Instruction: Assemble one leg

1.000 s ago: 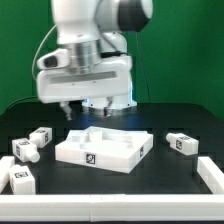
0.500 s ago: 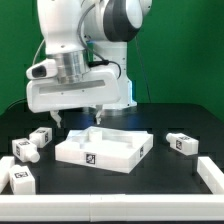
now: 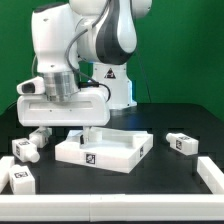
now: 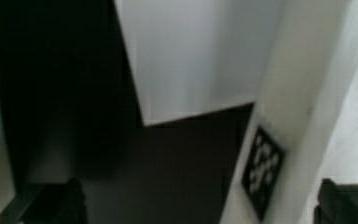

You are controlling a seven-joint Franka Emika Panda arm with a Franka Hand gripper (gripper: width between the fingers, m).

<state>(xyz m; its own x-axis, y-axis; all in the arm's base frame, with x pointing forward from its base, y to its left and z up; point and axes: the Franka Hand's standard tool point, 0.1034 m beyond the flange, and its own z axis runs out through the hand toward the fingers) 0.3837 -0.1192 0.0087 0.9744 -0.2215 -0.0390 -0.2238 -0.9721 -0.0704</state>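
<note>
The black table fills the exterior view, its near edge cut off. The white arm stands over the half on the exterior view's left, and its bulk hides the far edge there. The white tray lies mid-table, its far corner behind the hand. One leg sits just beside the hand, partly covered. Two more legs lie toward the edge on the exterior view's left. A fourth leg lies toward the opposite edge. The wrist view is blurred: a tray wall with a tag, and the jaws spread wide as dark tips at two corners, pinching nothing
</note>
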